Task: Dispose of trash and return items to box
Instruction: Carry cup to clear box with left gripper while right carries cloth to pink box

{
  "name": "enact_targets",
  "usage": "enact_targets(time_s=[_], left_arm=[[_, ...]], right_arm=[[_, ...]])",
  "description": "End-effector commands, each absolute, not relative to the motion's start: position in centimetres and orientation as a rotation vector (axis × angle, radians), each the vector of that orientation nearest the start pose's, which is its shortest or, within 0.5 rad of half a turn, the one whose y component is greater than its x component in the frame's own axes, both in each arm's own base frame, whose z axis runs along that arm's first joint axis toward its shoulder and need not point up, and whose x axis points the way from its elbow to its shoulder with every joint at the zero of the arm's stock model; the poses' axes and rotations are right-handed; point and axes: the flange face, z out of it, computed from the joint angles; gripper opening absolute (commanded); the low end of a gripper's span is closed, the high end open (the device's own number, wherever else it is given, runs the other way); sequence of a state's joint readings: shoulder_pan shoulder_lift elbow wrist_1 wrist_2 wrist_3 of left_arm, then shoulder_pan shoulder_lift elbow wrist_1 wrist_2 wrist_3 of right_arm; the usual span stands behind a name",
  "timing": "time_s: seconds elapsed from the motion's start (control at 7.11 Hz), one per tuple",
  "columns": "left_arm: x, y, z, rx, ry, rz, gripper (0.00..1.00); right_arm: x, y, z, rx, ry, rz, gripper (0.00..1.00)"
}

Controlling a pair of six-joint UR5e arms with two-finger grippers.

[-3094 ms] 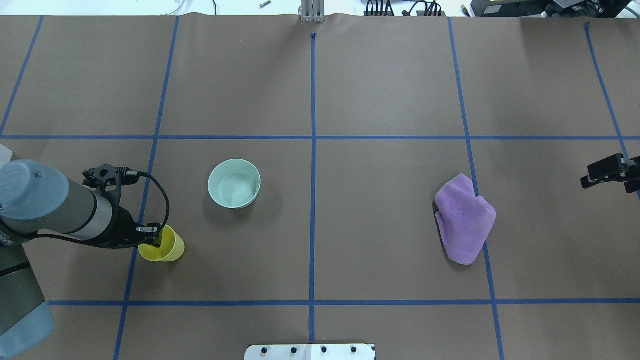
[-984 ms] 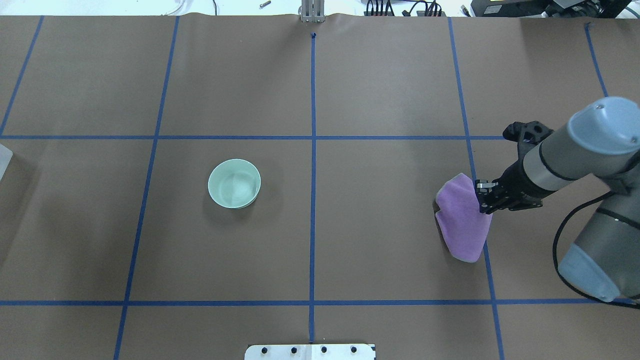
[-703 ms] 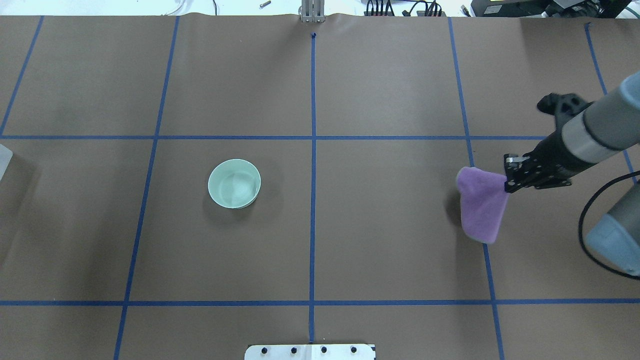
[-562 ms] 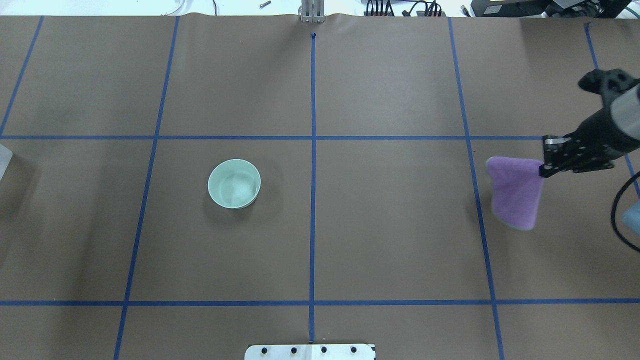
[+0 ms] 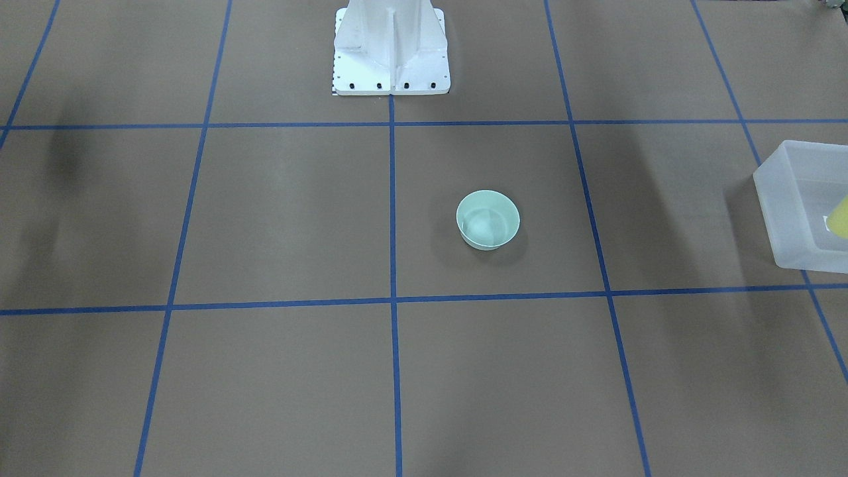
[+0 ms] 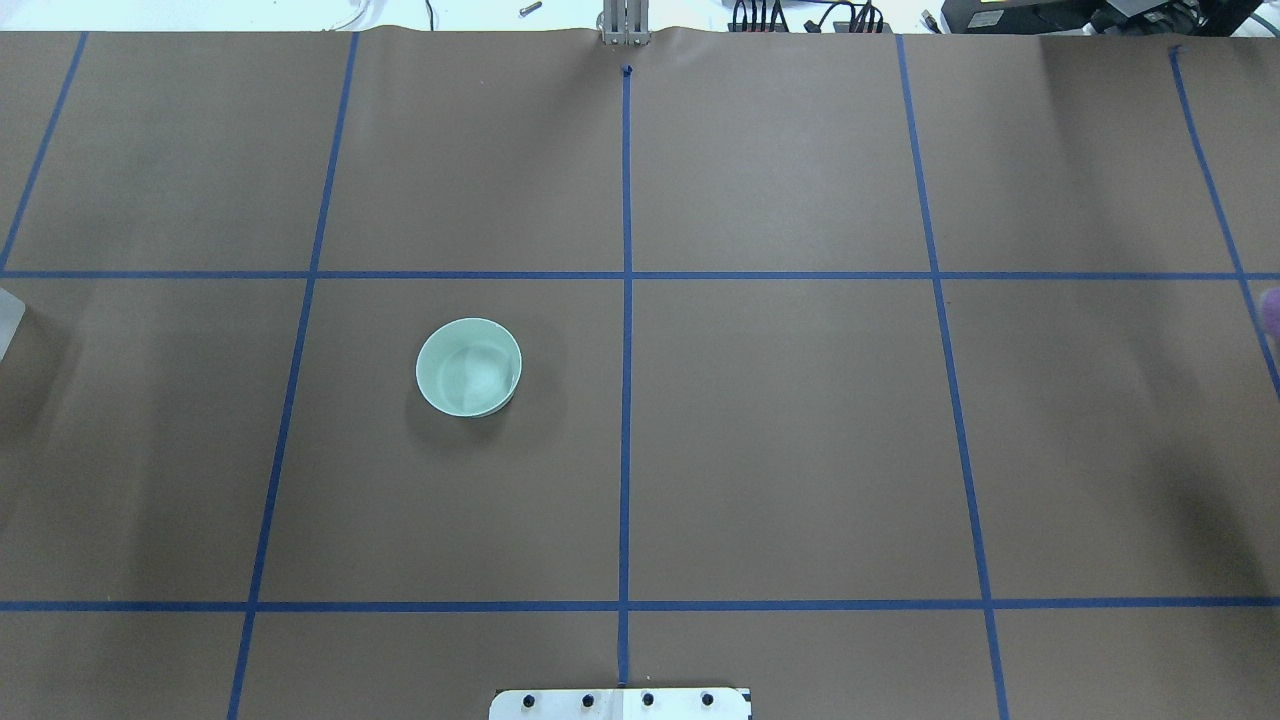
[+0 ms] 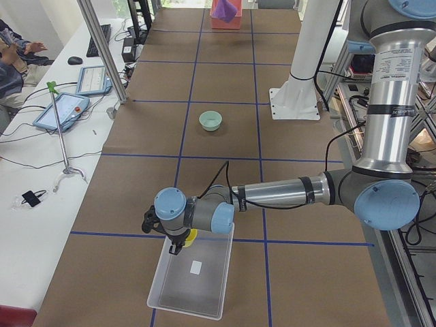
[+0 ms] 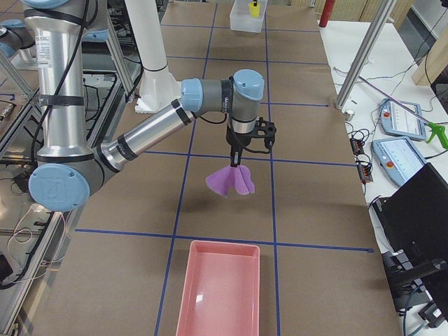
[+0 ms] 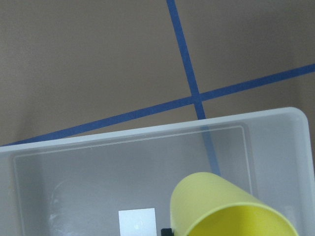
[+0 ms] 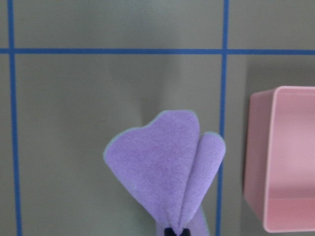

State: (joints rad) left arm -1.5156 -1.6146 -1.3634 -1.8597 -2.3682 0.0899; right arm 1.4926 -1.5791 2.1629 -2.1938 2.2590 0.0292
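The yellow cup (image 9: pixel 231 206) is held in my left gripper (image 7: pixel 178 242), which is shut on it just above the near end of the translucent box (image 7: pixel 194 276). The box's white label (image 9: pixel 137 222) shows beside the cup. The cup also shows at the box in the front view (image 5: pixel 840 218). The mint-green bowl (image 6: pixel 468 367) stands upright on the table, left of the centre line. My right gripper (image 8: pixel 236 159) is shut on a purple cloth (image 10: pixel 165 164), which hangs above the table a short way from a pink bin (image 8: pixel 218 290).
The white robot pedestal (image 5: pixel 391 50) stands at the table's near edge. Blue tape lines grid the brown table cover. Only the box's corner (image 6: pixel 8 318) and a sliver of the cloth (image 6: pixel 1272 308) reach the overhead view's side edges. Operators' tablets lie beyond the far table edge.
My left arm carried the yellow cup off to the left, out of the overhead view. My right gripper closed on the purple cloth, lifted it and carried it right, almost out of that view.
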Motion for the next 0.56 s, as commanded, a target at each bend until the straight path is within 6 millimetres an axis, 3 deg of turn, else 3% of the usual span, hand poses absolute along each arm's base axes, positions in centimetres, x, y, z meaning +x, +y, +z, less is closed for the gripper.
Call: enact_targets(time_s=[0.0,0.14,0.28,0.42], left_arm=[[-2.3,-52.6,70.3,0.107,0.799,0.144,0.00],[-1.8,-52.7,70.8,0.084,0.802,0.115,0.00],[-0.1,-53.2,70.4,0.082,0.805,0.119,0.00],[0.3,-53.8,69.9,0.086,0.805,0.128,0.08]], right_arm=[[9.8,-41.4,50.7,-0.095,-0.621,-0.119,0.00],[12.3,-41.4,55.0,-0.137,-0.623,-0.144,0.00],[13.6,-41.6,57.9,-0.162,-0.623,-0.184,0.00],[14.7,-41.4,60.9,-0.158,-0.602,-0.190,0.00]])
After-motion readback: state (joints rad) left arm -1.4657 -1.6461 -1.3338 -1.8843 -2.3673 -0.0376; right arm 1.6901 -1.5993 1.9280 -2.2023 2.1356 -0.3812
